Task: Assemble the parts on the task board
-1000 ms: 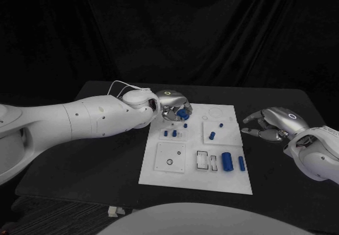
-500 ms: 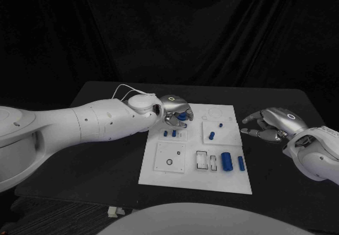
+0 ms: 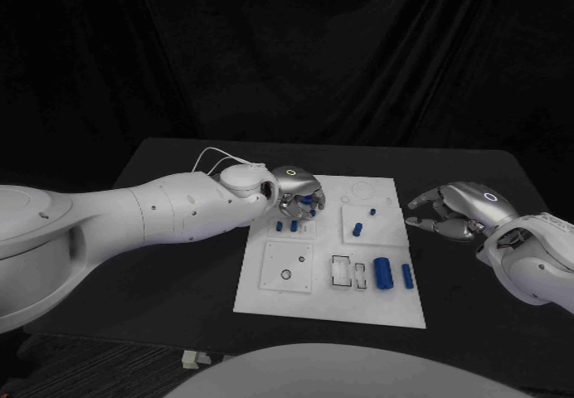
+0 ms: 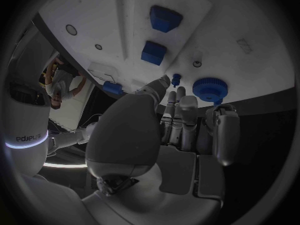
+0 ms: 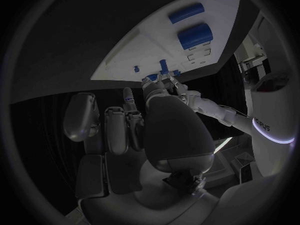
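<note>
- White and flat, the task board [image 3: 305, 294] lies in the middle of the black table [image 3: 179, 282], its long side running away from the robot.
- The left hand [image 3: 295, 189] hangs over the board's far left corner, fingers pointing down around a small blue part [image 3: 308, 200]. From the head view it seems to stand on the board at the still-open fingertips, not yet gripped.
- In the left wrist view that hand's fingers [image 4: 177, 116] reach toward the board, with a round blue toothed part [image 4: 210, 89] and a tiny blue peg [image 4: 176, 78] just past their tips; whether they touch is hard to tell.
- Just below that hand, two small blue pegs [image 3: 287, 225] stand side by side in a square block on the board.
- Another small blue peg [image 3: 360, 228] stands in the neighbouring block to the right, and a smaller blue piece [image 3: 372, 212] sits beyond it.
- Nearer the robot, a thick blue cylinder [image 3: 384, 273] and a thinner blue cylinder [image 3: 408, 276] lie side by side by the board's right edge, beside rectangular slots [image 3: 352, 271].
- The right hand [image 3: 457, 211] hovers off the board's right edge, above the bare table, fingers curled loosely inward with nothing in them.
- The right wrist view shows its fingers [image 5: 119, 127] bent, the board and both cylinders beyond.
</note>
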Tool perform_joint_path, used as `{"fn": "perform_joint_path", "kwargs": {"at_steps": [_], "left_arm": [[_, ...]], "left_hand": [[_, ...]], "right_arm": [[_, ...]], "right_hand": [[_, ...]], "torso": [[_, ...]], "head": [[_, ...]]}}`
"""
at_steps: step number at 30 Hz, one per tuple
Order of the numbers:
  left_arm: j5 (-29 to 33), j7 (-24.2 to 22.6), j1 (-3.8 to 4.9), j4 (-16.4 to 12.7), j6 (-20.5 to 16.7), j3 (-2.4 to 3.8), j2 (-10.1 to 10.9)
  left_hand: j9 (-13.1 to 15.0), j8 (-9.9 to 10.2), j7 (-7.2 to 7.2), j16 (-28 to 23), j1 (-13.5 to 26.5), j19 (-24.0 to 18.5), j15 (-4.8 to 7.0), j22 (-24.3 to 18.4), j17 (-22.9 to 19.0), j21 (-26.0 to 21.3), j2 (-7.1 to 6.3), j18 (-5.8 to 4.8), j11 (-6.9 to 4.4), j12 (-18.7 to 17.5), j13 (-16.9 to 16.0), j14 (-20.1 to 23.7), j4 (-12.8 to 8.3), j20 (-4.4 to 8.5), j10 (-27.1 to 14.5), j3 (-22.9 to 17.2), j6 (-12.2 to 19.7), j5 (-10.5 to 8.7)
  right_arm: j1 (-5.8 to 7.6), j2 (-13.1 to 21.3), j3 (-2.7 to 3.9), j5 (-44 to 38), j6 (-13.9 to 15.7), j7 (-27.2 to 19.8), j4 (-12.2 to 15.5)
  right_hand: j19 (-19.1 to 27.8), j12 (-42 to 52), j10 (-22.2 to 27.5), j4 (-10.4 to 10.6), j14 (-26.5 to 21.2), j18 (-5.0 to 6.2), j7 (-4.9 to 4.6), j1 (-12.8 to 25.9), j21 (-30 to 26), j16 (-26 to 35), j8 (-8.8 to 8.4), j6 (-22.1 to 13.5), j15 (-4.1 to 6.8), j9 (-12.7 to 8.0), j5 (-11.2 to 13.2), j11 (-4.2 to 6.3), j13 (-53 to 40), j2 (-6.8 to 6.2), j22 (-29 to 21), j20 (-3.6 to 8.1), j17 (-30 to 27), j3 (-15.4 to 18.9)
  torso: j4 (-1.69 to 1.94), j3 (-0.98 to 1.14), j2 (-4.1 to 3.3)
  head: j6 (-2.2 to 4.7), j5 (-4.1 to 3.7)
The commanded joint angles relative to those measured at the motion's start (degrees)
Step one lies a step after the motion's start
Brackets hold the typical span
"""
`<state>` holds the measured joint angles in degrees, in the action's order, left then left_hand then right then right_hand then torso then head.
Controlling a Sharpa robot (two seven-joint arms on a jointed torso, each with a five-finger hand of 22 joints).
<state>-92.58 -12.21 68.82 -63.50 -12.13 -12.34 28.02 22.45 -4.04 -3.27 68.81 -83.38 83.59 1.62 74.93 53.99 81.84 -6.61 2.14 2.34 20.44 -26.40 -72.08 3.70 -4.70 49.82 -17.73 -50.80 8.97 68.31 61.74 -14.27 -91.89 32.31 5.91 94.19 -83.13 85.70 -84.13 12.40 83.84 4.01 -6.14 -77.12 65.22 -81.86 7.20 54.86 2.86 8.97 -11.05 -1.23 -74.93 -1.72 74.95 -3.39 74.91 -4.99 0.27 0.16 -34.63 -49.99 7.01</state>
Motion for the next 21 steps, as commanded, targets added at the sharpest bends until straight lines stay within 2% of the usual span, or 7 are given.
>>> {"fn": "perform_joint_path", "kwargs": {"at_steps": [1, 11, 21], "left_arm": [[-0.24, -0.45, -0.31, 0.54, 0.20, 0.06, -0.53], [-0.24, -0.83, -0.79, 2.31, -0.42, 0.06, -1.47], [-0.24, -0.61, -1.10, 3.07, -0.43, 0.06, -1.74]], "left_hand": [[-0.08, -0.15, -0.05, 0.39, -0.13, 0.30, -0.06, 12.12, -0.20, 0.09, 0.48, 0.10, 0.15, 0.53, -0.43, 0.41, -0.29, -0.18, 0.04, -0.18, -0.52, 0.61], [-0.02, -0.66, -0.45, 0.33, -0.17, 0.29, 0.07, 12.11, -1.27, 0.05, 1.23, 0.10, -0.08, 0.88, -0.95, 0.88, -0.38, -0.16, -0.03, -0.91, -1.87, 1.60], [0.05, -1.03, -0.80, -0.12, -0.40, 0.38, 0.21, 12.15, -2.81, 0.13, 1.75, 0.08, -0.22, 0.00, -0.11, 1.36, -0.59, -0.13, 0.79, -1.98, -3.23, 2.08]], "right_arm": [[-0.16, 0.04, 0.03, -0.36, 0.79, -0.07, -0.01], [-0.22, -0.11, 0.03, -0.36, 0.80, -0.08, -0.03], [-0.40, -0.24, 0.03, -0.36, 0.81, -0.06, -0.11]], "right_hand": [[0.43, -0.25, -2.94, 0.38, 4.17, 0.67, 0.01, -0.26, -0.20, 0.30, -0.31, 0.54, -0.05, -0.07, -0.33, 0.07, -10.64, 0.38, 8.81, -0.01, 6.64, -0.05], [0.42, -0.29, -2.92, 0.40, 4.16, 0.67, 0.02, -0.24, -0.21, 0.34, -0.31, 0.60, -0.04, -0.07, -0.37, 0.08, -10.60, 0.35, 8.81, 0.00, 6.59, -0.02], [0.42, -0.32, -2.91, 0.41, 4.16, 0.67, 0.03, -0.25, -0.21, 0.37, -0.30, 0.67, -0.04, -0.07, -0.39, 0.09, -10.57, 0.37, 8.81, 0.00, 6.56, -0.02]], "torso": [[0.00, -0.02, 0.00], [0.05, 0.02, 0.01], [0.02, 0.01, 0.01]], "head": [[-0.01, -0.07], [-0.01, -0.28], [-0.01, -0.44]]}}
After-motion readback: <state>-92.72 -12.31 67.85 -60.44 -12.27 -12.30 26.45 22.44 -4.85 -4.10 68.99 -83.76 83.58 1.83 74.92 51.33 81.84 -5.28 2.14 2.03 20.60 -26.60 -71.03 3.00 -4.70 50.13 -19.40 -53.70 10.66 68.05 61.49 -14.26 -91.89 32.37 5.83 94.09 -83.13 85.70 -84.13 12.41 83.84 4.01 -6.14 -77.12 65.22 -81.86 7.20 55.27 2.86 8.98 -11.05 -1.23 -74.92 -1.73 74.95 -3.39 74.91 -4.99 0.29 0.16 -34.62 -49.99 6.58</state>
